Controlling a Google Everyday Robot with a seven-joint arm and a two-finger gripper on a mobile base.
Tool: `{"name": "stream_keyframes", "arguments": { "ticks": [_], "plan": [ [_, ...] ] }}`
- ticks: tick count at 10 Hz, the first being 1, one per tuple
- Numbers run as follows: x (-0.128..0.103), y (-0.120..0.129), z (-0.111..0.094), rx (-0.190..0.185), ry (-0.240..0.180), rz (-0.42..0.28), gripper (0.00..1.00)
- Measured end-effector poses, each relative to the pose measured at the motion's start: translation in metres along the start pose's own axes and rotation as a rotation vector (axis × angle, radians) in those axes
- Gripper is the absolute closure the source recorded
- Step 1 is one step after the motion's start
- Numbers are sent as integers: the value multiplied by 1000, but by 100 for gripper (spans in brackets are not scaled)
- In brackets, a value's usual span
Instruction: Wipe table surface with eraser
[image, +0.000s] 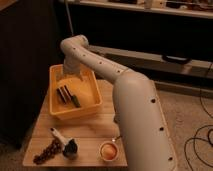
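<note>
We see a large white robot arm (100, 65) filling the right half of the view. Its thick lower section rises from the bottom right. A slimmer section runs up and to the left to a rounded elbow, high above the far left part of the counter (95, 127). From that elbow the last section turns sharply and points almost straight down.

The pincer (65, 80) sits at the end of this downward section. It hangs inside the back of a yellow bin (75, 113), close to the far wall. The pincer is open, but we cannot tell whether it touches anything.

The eraser (64, 93) lies on the floor of the bin, just below and in front of the pincer. It is a small dark block with lighter stripes. A short dark stick (75, 101) lies just beside it to the right.

The bin rests on the far left part of the light wooden counter. Along the near edge of the counter we see a cluster of dark grapes (46, 151), a white-handled tool (56, 134), a dark cup (70, 148) and an orange bowl (108, 150).
</note>
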Motion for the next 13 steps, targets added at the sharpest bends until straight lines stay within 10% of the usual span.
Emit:
{"name": "stream_keyframes", "arguments": {
  "ticks": [9, 13],
  "plan": [
    [-5, -16, 11, 9, -21, 3, 20],
    [8, -2, 54, 47, -16, 20, 20]
  ]
}}
